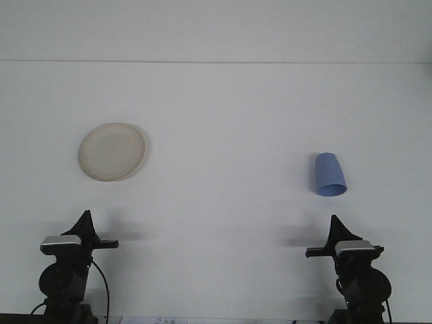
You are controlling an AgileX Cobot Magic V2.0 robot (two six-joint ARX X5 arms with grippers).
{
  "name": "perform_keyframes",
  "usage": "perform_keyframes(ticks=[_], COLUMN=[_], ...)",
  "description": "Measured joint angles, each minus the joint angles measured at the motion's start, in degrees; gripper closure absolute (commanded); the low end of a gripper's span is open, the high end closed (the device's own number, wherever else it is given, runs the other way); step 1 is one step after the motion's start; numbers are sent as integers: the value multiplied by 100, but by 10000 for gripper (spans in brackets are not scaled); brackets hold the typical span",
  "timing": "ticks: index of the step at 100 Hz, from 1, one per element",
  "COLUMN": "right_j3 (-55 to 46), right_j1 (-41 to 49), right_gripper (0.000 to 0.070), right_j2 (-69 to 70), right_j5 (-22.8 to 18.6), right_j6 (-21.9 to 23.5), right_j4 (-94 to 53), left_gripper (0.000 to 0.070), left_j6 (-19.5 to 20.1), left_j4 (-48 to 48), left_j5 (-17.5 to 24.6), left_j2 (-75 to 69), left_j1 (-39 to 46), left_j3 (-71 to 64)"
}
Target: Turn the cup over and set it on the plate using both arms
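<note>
A blue cup [329, 175] lies on its side on the white tabletop [223, 135], just ahead of the right pincer [335, 224]. A cream plate [112, 151] lies ahead of the left pincer [86, 219]. Both pincers are clenched. Nothing is grasped yet; reaching for the cup likely comes next.

there is one plate [111, 151]. it is round and cream. there is one cup [329, 174]. it is blue. that makes two things to use, one of each kind. there are two robot arms, one on each side. each arm has one claw, so there are two claws: the left claw [85, 217] and the right claw [334, 221]. there is one desk [223, 121], and it is white. no other plates or cups show.
</note>
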Motion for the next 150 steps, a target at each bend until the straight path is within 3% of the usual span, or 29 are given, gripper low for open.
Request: perform_keyframes(ticks=[91,108,130,136,145,150], right_j3=[0,0,63,275,793,1097], right_j1=[0,0,0,0,0,0], right_gripper=[694,694,688,595,269,176], right_j2=[0,0,0,17,190,358], right_j5=[-63,-476,-415,-170,225,358], right_j6=[33,621,1530,1676,1753,1749], right_j4=[0,0,-7,-118,-68,-4], left_gripper=[684,684,684,685,684,685], left_j6=[0,0,0,0,0,0], left_j4=[0,0,0,0,0,0], left_j5=[0,0,0,0,0,0], left_j2=[0,0,0,0,0,0], left_j1=[-2,-2,0,0,0,0], left_j3=[0,0,0,0,0,0])
